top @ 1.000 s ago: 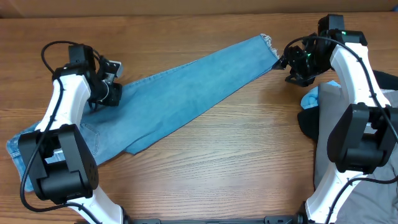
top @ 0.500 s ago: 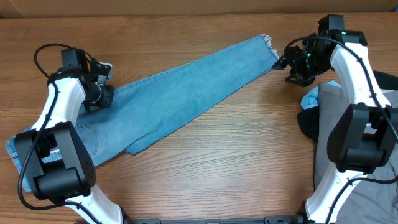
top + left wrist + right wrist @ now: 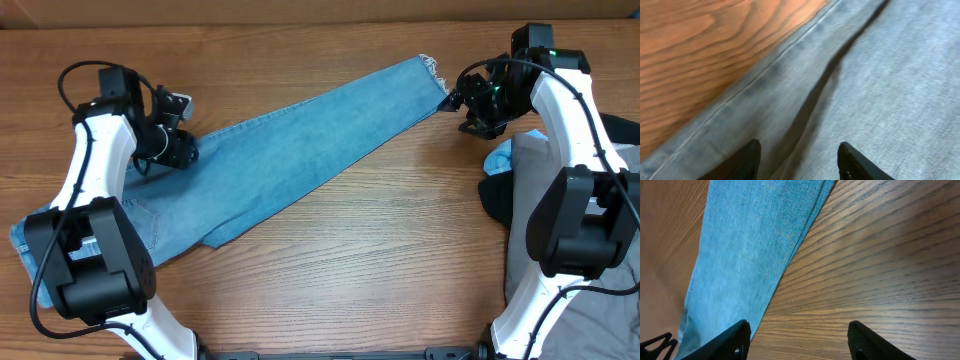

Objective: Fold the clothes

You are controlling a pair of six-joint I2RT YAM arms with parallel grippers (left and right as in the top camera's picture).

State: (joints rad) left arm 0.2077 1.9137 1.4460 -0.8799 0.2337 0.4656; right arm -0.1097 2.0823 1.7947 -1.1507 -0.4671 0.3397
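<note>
Wood table (image 3: 330,270): jeans (image 3: 300,150) lie diag., hem top-right, waist bottom-left.

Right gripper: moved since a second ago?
No. The right gripper is at the same overhead spot, open, just right of the frayed hem of the jeans.

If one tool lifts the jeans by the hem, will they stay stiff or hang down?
Probably floppy: the jeans lie flat and creased, so a lifted hem would likely drape and drag the rest. The denim looks thick, so perhaps heavy for cloth. On the smooth table they may slide, not roll.
</note>
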